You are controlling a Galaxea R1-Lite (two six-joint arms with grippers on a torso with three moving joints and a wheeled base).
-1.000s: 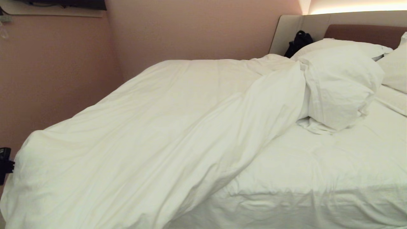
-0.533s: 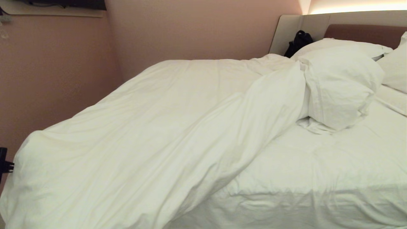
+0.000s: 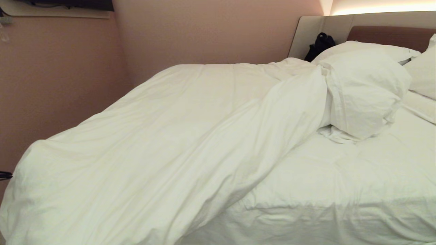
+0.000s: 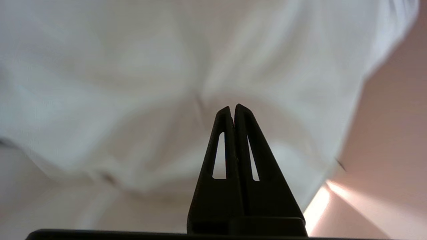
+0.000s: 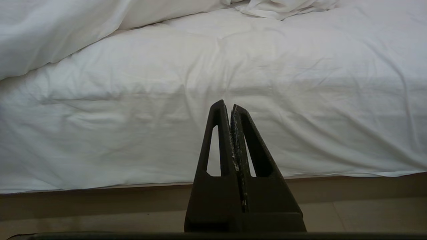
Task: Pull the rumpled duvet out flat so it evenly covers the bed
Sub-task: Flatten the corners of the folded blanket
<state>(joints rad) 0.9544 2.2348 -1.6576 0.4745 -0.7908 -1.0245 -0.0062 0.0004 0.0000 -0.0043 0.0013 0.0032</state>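
Head view — duvet (image 3: 163, 146) bunched diagonally over bed's (image 3: 340, 211) left side | pillows (image 3: 366, 88) and black bag (image 3: 320, 44) at headboard | left gripper (image 4: 233, 110) closed, empty, at duvet's hanging edge | right gripper (image 5: 231, 106) closed, facing mattress side

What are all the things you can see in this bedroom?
puffy white wrinkled duvet: one, white, bunched over the left part of the bed, hanging off its near left corner
plump white pillows: at least three, white, at the head end, one standing against the duvet
white-sheeted mattress: one, white, bare on the right
brown padded headboard: one, brown in a beige surround, far right
black object: one, black, against the surround behind the pillows; cannot tell what it is
pink wall: pink, behind and left of the bed
left gripper: one, black, shut, close to the duvet's overhanging corner
right gripper: one, black, shut, low, facing the mattress side
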